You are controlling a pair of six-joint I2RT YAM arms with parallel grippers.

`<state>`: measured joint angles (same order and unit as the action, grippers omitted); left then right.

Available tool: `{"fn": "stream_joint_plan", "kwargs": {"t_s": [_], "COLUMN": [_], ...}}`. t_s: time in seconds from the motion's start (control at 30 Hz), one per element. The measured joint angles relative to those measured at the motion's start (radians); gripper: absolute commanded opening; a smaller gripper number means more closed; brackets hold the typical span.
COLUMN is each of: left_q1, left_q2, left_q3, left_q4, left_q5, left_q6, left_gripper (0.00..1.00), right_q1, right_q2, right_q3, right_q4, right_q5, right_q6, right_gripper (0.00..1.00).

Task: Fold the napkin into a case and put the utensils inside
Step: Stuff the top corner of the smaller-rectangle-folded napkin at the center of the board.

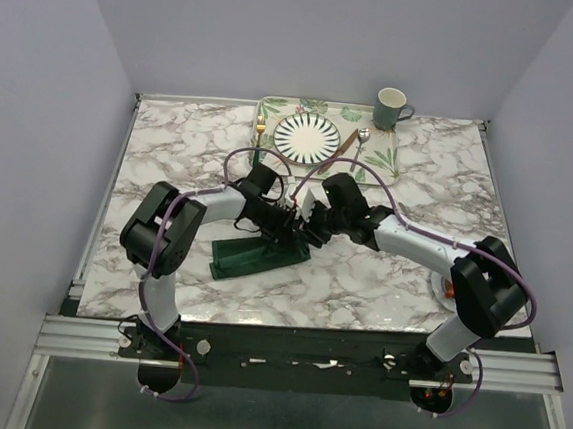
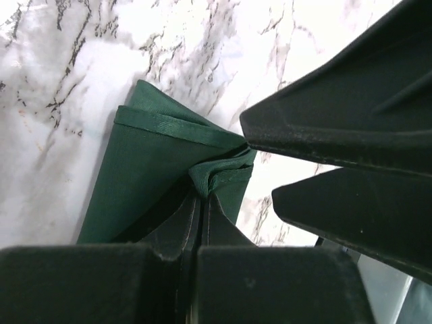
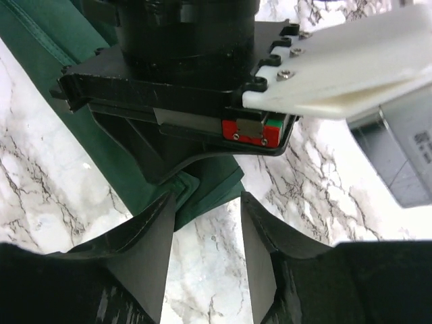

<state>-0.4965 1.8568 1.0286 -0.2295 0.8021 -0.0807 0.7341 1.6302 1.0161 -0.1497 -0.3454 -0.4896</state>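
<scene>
Marble tabletop [image 1: 392,274], with the folded green napkin [image 1: 247,258] lying near-centre, long axis running left to right. On its right-end corner the left gripper [image 2: 200,206] is clamped tight; the right gripper [image 3: 208,202] sits just right of that, jaws apart, gripping nothing.

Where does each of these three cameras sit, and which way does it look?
Top: above and behind the arms, looking down on the table; left arm and right arm show.
Left wrist: on the left arm, looking along the left gripper, shut on the napkin; right gripper enters at right.
Right wrist: on the right arm, looking past its open jaws at napkin and left gripper.
Shared: both wrist views show the napkin's end.
</scene>
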Motion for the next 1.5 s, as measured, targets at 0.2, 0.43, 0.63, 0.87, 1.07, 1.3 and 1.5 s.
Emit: {"fn": "stream_joint_plan", "kwargs": {"t_s": [0.2, 0.43, 0.63, 0.87, 1.07, 1.3, 1.5], "left_q1": [0.006, 0.021, 0.039, 0.044, 0.044, 0.036, 0.032], "left_q2": [0.033, 0.075, 0.132, 0.272, 0.376, 0.425, 0.348], "left_q3": [0.088, 0.124, 0.171, 0.391, 0.583, 0.693, 0.583], "left_q4": [-0.211, -0.382, -0.459, -0.624, -0.702, -0.722, -0.637], "left_q5": [0.001, 0.054, 0.109, 0.105, 0.088, 0.062, 0.051], "left_q6": [0.139, 0.276, 0.325, 0.381, 0.413, 0.457, 0.491], "left_gripper": [0.00, 0.00, 0.00, 0.00, 0.00, 0.00, 0.00], "right_q1": [0.000, 0.002, 0.033, 0.043, -0.052, -0.225, -0.270], "right_q2": [-0.002, -0.002, -0.001, 0.014, 0.014, -0.003, -0.003], "right_q3": [0.000, -0.021, -0.060, -0.061, -0.041, 0.001, 0.075], "right_q4": [0.023, 0.068, 0.082, 0.088, 0.096, 0.040, -0.061], "right_q5": [0.002, 0.000, -0.020, -0.015, -0.012, -0.084, -0.190], "right_q6": [-0.014, -0.059, -0.142, -0.140, -0.052, 0.074, 0.263], "right_gripper": [0.42, 0.35, 0.35, 0.38, 0.39, 0.39, 0.36]}}
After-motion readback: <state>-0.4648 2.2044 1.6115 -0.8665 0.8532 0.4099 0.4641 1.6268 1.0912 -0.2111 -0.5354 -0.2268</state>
